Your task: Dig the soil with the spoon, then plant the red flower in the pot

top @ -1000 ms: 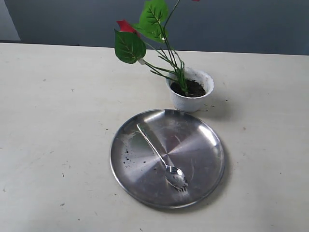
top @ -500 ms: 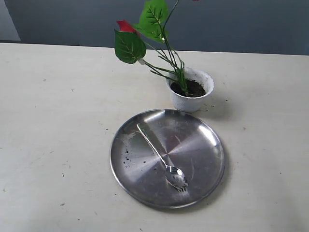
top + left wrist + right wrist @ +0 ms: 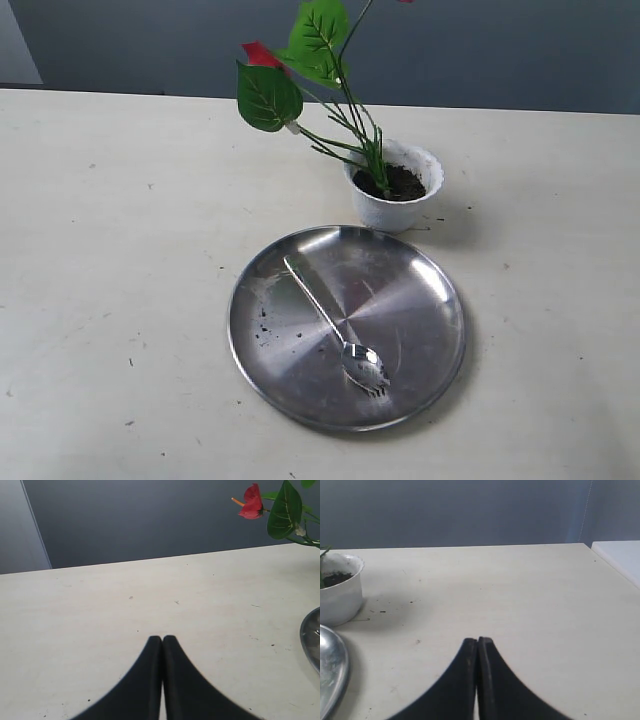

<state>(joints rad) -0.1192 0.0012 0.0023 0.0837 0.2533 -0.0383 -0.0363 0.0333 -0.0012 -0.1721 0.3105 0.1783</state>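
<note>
No writing, label, brand mark or number is legible: the pot (image 3: 388,214), the spoon (image 3: 331,321), the steel plate (image 3: 405,300) and the table (image 3: 120,220) appear plain.

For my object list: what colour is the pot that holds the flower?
The pot is white, with dark soil inside; the exterior view shows it best.

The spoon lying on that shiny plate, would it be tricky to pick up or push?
Probably slippery: the spoon is polished metal lying flat on a smooth steel plate, so a nudge would likely slide it. Its thin handle looks stiff but sits low, leaving little to grab.
</note>
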